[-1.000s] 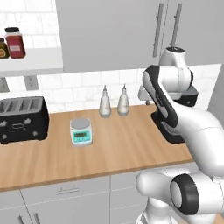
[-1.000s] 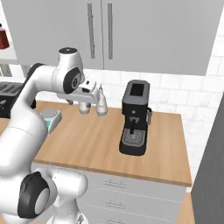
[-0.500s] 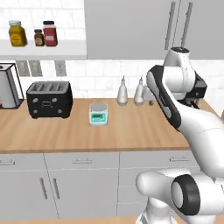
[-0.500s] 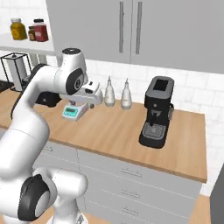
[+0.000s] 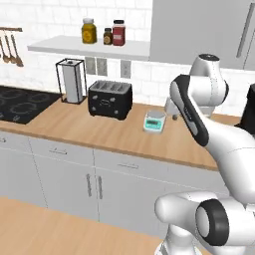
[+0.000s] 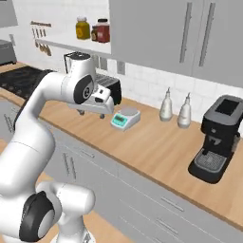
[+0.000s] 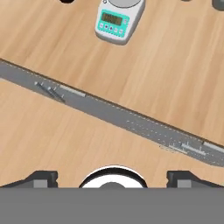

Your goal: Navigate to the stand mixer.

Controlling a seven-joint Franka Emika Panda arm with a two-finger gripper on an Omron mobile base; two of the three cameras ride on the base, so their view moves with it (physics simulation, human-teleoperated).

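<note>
The stand mixer is out of view. My gripper point(image 6: 91, 113) hangs over the floor, short of the wooden counter point(image 6: 156, 147), just in front of the black toaster point(image 6: 109, 84) and left of a small white kitchen scale point(image 6: 126, 117). In the hand view its two dark fingertips point(image 7: 41, 177) stand wide apart with nothing between them, so the gripper point(image 7: 113, 178) is open. That view looks down on the counter's front edge, the drawer fronts and the scale point(image 7: 119, 19). In the left base view my own arm covers most of the hand.
Along the counter from the left stand a black cooktop point(image 5: 20, 102), a paper-towel holder point(image 5: 70, 80), the toaster point(image 5: 110, 98), the scale point(image 5: 154, 121), two bottles point(image 6: 165, 105) and a black coffee machine point(image 6: 219, 137). Jars point(image 5: 88, 31) sit on a wall shelf. A grey object point(image 6: 5, 51) is cut off at the far left.
The whole picture has slid to the right, so the base has turned to the left. The cooktop and paper-towel holder have come into view. The arm keeps its pose.
</note>
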